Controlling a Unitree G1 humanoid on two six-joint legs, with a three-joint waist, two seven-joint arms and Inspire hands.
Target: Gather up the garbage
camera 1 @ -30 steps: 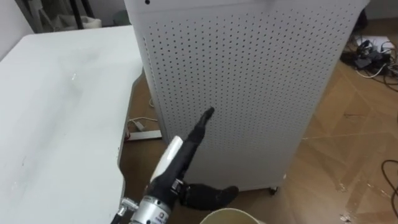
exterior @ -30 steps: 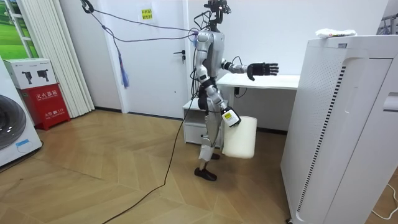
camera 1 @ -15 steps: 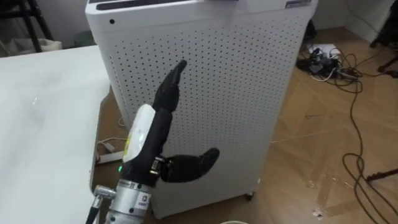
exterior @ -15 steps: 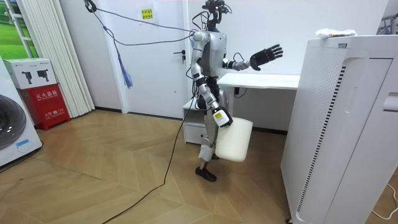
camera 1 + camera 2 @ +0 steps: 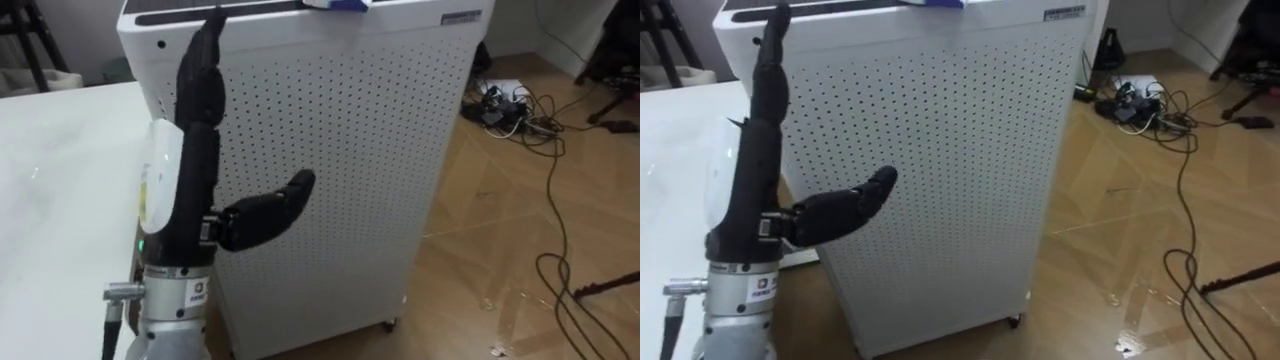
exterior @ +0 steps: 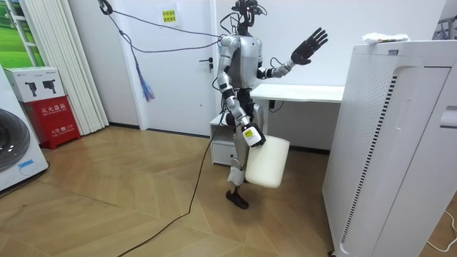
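Bin (image 6: 268, 160) hangs at the right hand (image 6: 249, 133), ready to take rubbish; its grip I cannot tell. Left hand (image 5: 200, 170) is raised, flat, spread, empty, likely to reach the garbage (image 5: 337, 4) atop the white cabinet (image 5: 340, 150).

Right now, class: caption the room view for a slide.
Robot, open left hand raised, faces crumpled garbage atop a white cabinet, cream bin at its right hand.

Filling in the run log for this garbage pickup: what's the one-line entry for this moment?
left hand open, raised beside perforated unit | garbage on its top, untouched | right hand carries white bin
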